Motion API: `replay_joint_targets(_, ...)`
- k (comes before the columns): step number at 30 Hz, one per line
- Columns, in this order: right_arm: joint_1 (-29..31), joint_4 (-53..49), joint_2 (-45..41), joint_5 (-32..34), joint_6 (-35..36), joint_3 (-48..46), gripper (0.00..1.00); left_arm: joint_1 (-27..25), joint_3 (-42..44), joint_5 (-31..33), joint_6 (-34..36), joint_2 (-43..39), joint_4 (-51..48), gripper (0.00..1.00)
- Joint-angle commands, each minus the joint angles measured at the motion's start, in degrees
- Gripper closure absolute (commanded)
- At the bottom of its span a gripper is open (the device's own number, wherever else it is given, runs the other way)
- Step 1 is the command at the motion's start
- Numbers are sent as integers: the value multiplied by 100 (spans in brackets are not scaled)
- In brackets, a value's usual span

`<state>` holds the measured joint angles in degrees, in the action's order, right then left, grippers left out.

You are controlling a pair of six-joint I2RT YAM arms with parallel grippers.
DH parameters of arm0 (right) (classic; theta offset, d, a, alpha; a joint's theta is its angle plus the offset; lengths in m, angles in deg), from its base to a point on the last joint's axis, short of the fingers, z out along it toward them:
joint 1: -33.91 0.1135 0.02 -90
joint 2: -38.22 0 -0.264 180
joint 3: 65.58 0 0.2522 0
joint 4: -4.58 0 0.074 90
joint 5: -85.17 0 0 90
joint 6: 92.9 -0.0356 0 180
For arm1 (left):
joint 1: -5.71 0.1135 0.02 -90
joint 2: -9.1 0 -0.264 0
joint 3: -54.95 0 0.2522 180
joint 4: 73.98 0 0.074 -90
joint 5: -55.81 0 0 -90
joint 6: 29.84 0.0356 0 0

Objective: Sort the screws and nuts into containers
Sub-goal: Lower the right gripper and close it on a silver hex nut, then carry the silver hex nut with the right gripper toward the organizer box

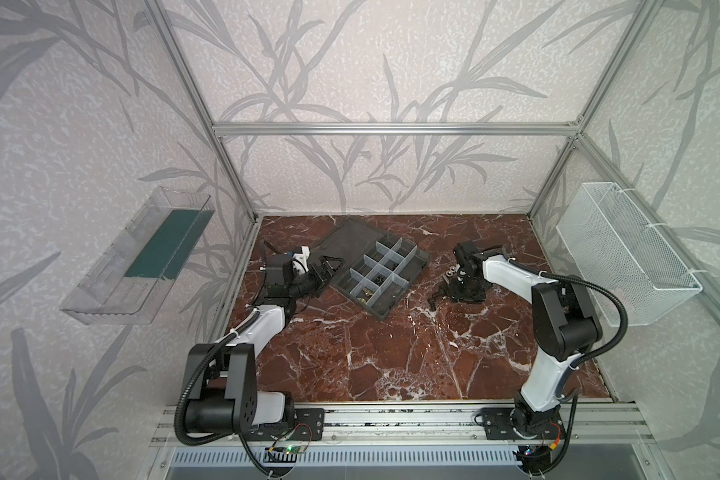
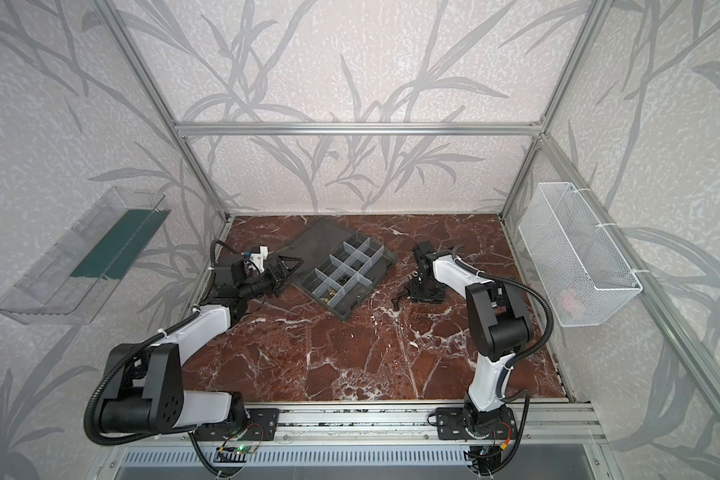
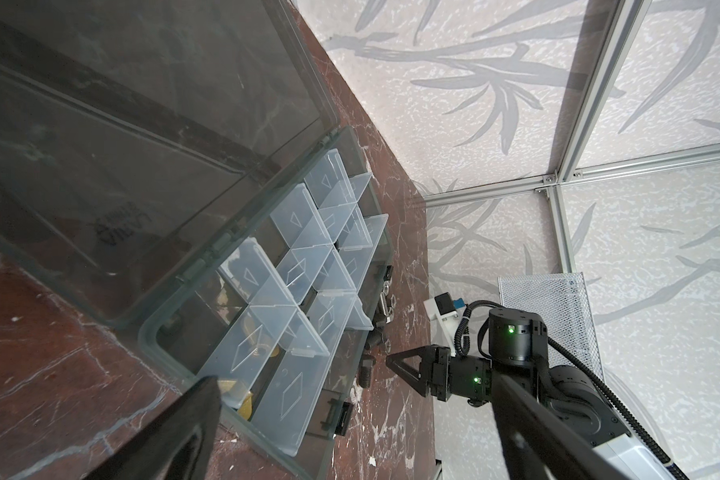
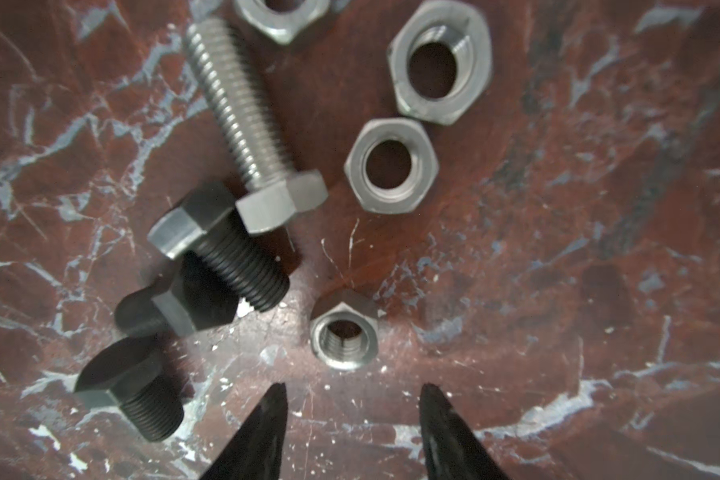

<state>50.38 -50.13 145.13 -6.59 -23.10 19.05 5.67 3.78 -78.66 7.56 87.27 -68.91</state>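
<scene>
1. Right hand point(image 4: 354, 388) low over worktop point(image 4: 558, 249), fingertips moderately apart, nothing between them.
2. Silver nut point(image 4: 344, 332) just ahead of the tips, bore facing up.
3. Silver screw point(image 4: 242, 108) lies flat, hex head toward the hand, thread pointing away. Three black screws point(image 4: 221, 249) lie flat beside it.
4. In both top views the loose pile is at 3 o'clock of organizer box point(image 1: 412, 270). Rows of cells point(image 1: 385, 266) run 1-to-7 o'clock.
5. Left hand point(image 1: 329, 272) wide, empty, at box's 9 o'clock.
</scene>
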Motion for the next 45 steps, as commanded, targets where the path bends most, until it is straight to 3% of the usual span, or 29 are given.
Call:
replay_joint_targets(1, -35, 122, 115, -37, -79, 242, 47, -25, -104, -36, 25, -42, 50, 1)
replay_joint_targets(21, -30, 69, 607, 272, 111, 420, 58, -31, -51, -44, -30, -7, 176, 1)
replay_joint_targets(33, -31, 79, 239, 74, 243, 422, 96, -28, -65, -54, -39, 6, 191, 0)
replay_joint_targets(45, 10, 176, -212, -662, 705, 1546, 100, -26, -21, -53, -49, -12, 225, 0)
